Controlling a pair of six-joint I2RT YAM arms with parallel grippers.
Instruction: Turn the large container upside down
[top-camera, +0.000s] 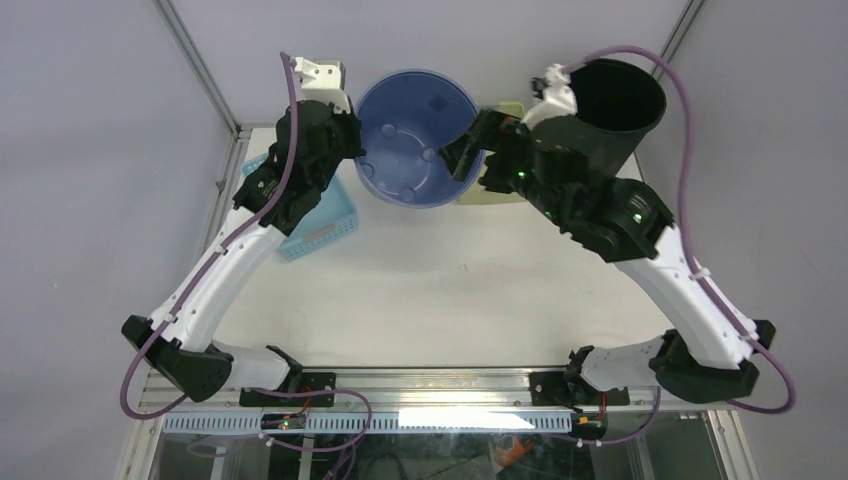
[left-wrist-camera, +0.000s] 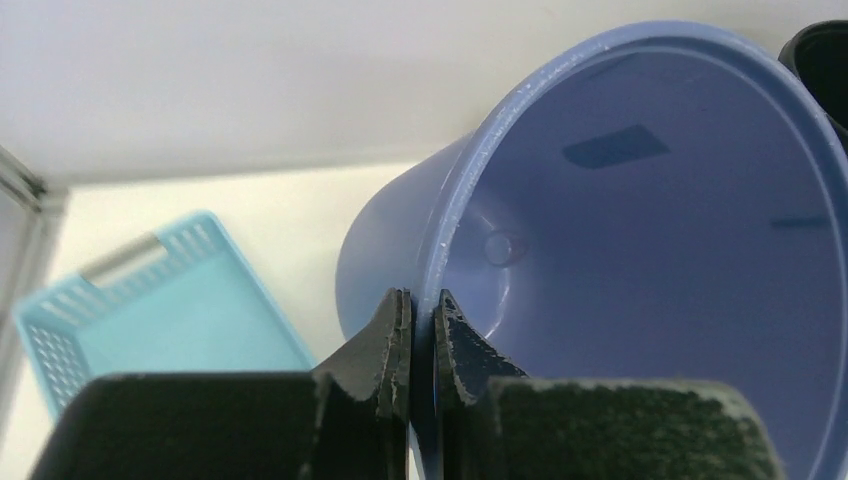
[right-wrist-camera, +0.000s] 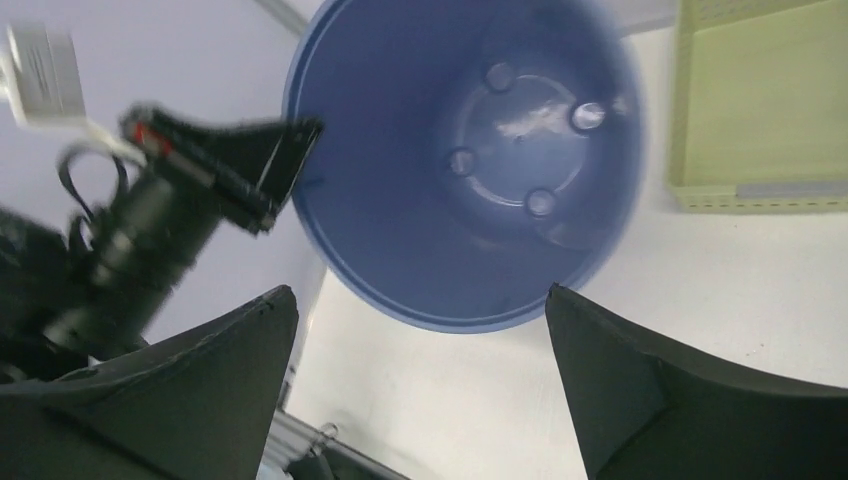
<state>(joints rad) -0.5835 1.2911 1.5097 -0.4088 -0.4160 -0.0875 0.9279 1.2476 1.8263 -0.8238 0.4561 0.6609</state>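
Note:
The large container is a blue bucket (top-camera: 415, 140) at the back middle, mouth facing up toward the top camera, its inside bottom in view. My left gripper (top-camera: 358, 155) is shut on its left rim; in the left wrist view the gripper (left-wrist-camera: 422, 300) pinches the bucket's wall (left-wrist-camera: 650, 250), one finger inside and one outside. My right gripper (top-camera: 462, 155) is open at the bucket's right rim. In the right wrist view the gripper (right-wrist-camera: 420, 290) is spread wide and empty, with the bucket (right-wrist-camera: 460, 170) just beyond the fingertips, not touching.
A black container (top-camera: 620, 100) stands upright at the back right, close behind the right arm, and its edge shows in the left wrist view (left-wrist-camera: 820, 50). A light blue basket (top-camera: 320, 225) lies under the left arm. A pale green tray (right-wrist-camera: 760, 110) lies right of the bucket.

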